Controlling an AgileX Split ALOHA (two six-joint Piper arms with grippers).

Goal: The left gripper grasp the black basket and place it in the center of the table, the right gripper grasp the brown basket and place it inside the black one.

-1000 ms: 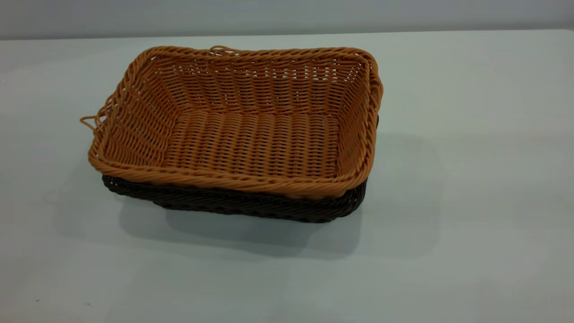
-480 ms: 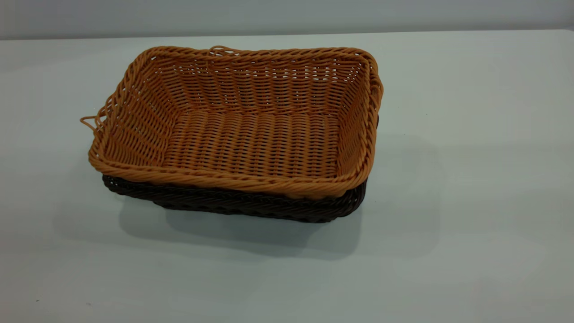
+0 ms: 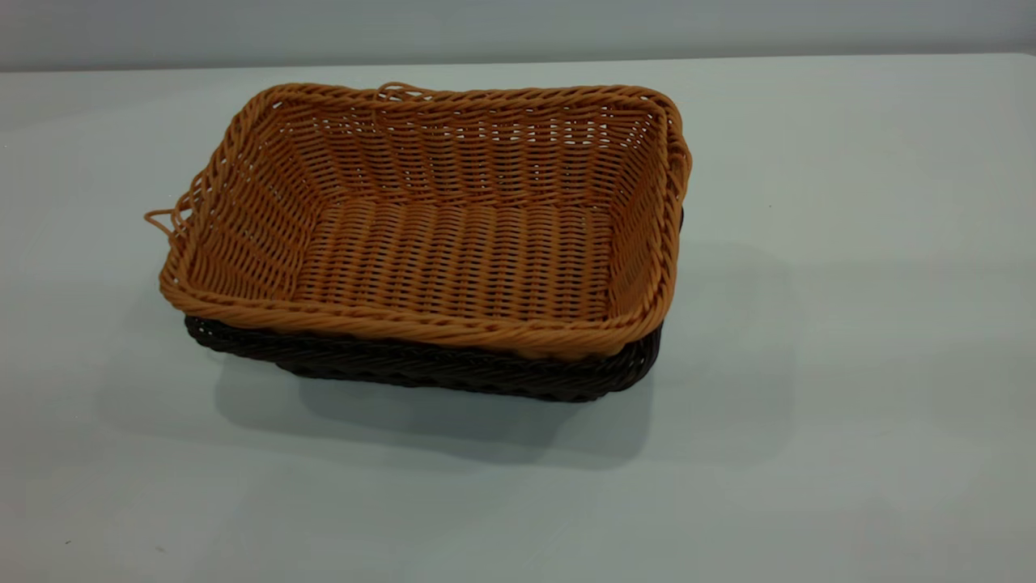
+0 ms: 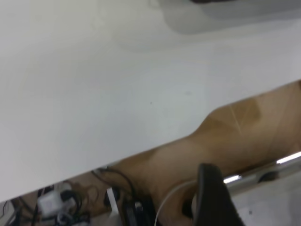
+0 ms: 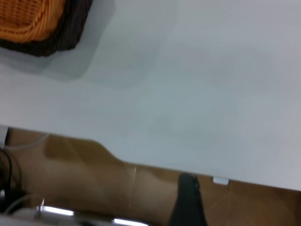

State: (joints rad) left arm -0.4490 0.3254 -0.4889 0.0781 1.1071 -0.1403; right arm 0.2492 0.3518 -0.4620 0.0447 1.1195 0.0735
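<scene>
The brown basket (image 3: pixel 453 243) sits nested inside the black basket (image 3: pixel 421 368) near the middle of the white table (image 3: pixel 850 324). Only the black one's dark rim shows below the orange-tan rim. No arm appears in the exterior view. In the left wrist view a dark part of my left gripper (image 4: pixel 212 197) hangs past the table's edge (image 4: pixel 117 94), over the floor. The right wrist view shows a dark part of my right gripper (image 5: pixel 188 202) likewise beyond the table edge, with a corner of the brown basket (image 5: pixel 28 19) and the black basket (image 5: pixel 70 33) far off.
Bare white tabletop surrounds the baskets on all sides. Beyond the table edge lies a brown wooden floor (image 5: pixel 84 174). Cables and a power strip (image 4: pixel 61 207) lie under the table on the left arm's side, beside a metal bar (image 4: pixel 263 172).
</scene>
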